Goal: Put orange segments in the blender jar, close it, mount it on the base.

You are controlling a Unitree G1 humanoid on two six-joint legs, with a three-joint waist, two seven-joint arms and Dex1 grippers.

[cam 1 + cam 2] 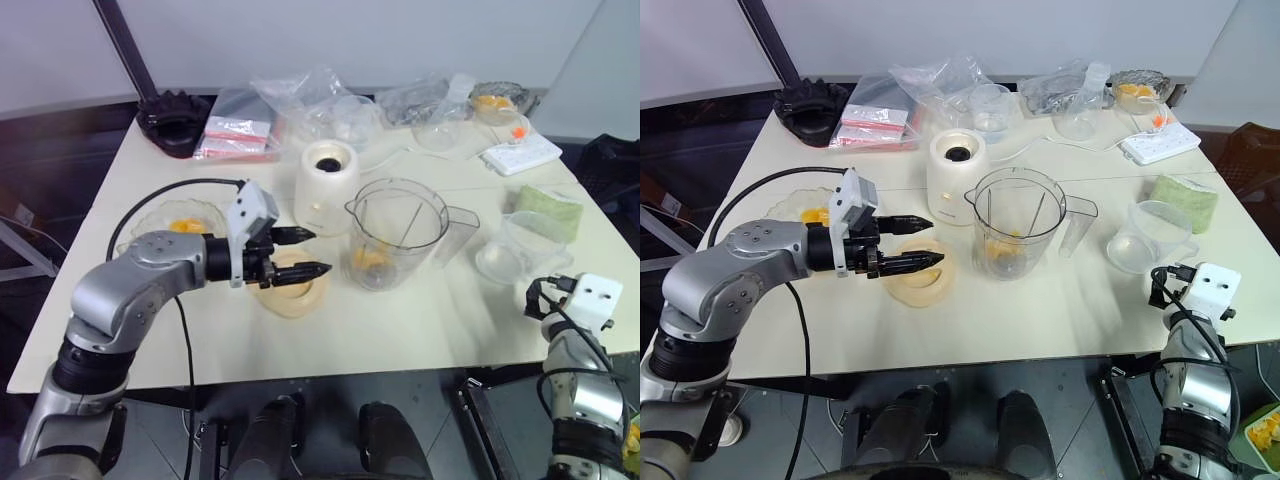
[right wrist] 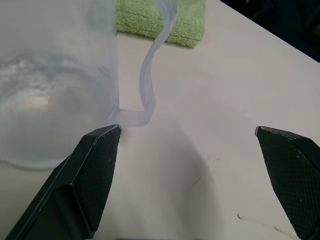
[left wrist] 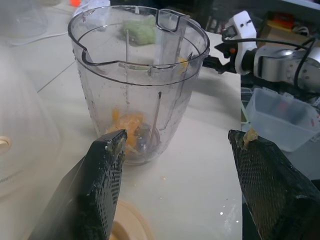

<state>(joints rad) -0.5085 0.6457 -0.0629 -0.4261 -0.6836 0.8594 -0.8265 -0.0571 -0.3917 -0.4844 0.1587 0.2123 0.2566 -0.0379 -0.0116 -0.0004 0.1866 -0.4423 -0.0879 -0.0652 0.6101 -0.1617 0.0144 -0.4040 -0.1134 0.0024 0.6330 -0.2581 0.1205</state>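
The clear blender jar [image 1: 395, 235] stands upright and uncovered at the table's middle, with orange segments [image 3: 127, 127] lying at its bottom by the dark blade. Just behind it to the left is the cream-white base [image 1: 326, 185], its dark socket bare. My left gripper [image 1: 305, 252] is open and holds nothing. It hovers well above a pale round lid [image 1: 290, 290] and points at the jar. More orange segments lie in a ruffled glass bowl [image 1: 185, 222] at the left. My right gripper [image 2: 189, 132] is open and empty, low at the table's right front edge.
A smaller clear handled cup [image 1: 515, 250] stands just ahead of my right gripper, with a green sponge [image 1: 548, 205] behind it. A white power strip [image 1: 520, 155], plastic bags [image 1: 300, 100] and a black holder [image 1: 175, 120] line the back.
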